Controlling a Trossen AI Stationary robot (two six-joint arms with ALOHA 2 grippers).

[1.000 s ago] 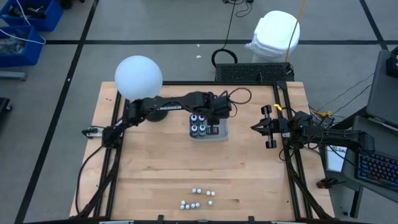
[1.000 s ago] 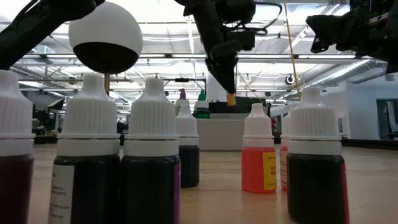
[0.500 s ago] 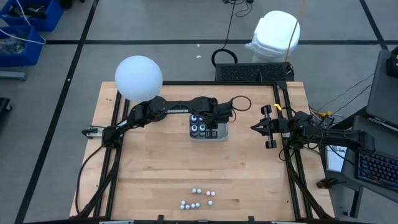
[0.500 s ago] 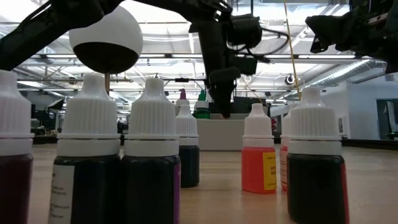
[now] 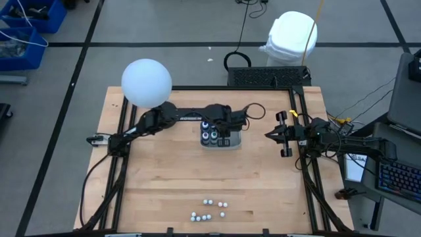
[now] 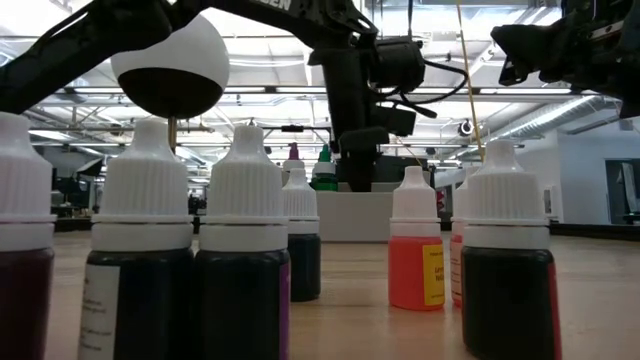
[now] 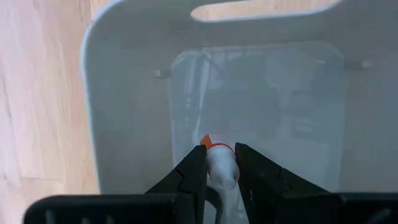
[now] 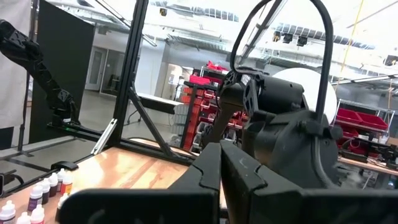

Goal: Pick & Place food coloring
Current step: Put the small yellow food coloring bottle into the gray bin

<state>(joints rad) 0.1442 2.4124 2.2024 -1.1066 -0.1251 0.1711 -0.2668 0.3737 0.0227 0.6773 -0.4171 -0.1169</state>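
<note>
My left gripper (image 5: 227, 133) reaches steeply down into the clear rectangular tray (image 5: 235, 142) at the table's middle and is shut on a tiny orange food coloring bottle (image 7: 217, 158) with a white cap. Dark round jars (image 5: 209, 130) stand in the tray's left part. In the low view the tray's wall (image 6: 350, 215) hides the held bottle. Several more small bottles (image 5: 209, 209) stand on their bases near the table's front edge, close up in the low view (image 6: 245, 250). My right gripper (image 5: 268, 135) waits shut at the table's right edge. My left gripper pinches the small bottle at its white cap (image 7: 222, 170) between its two fingers, coming from above and pointing steeply down. The orange body (image 7: 212, 140) sticks out beyond the fingertips, toward the tray's floor. Whether it touches the floor, I cannot tell.
A white globe (image 5: 146, 82) on a stand rises at the table's far left. Dark frame rails run along the left and right table edges (image 5: 308, 171). Bare wood lies between the tray and the front bottles.
My left gripper has gone down with the orange bottle, from above the tray to inside its walls, tipping a little steeper. It has stayed shut on the bottle.
</note>
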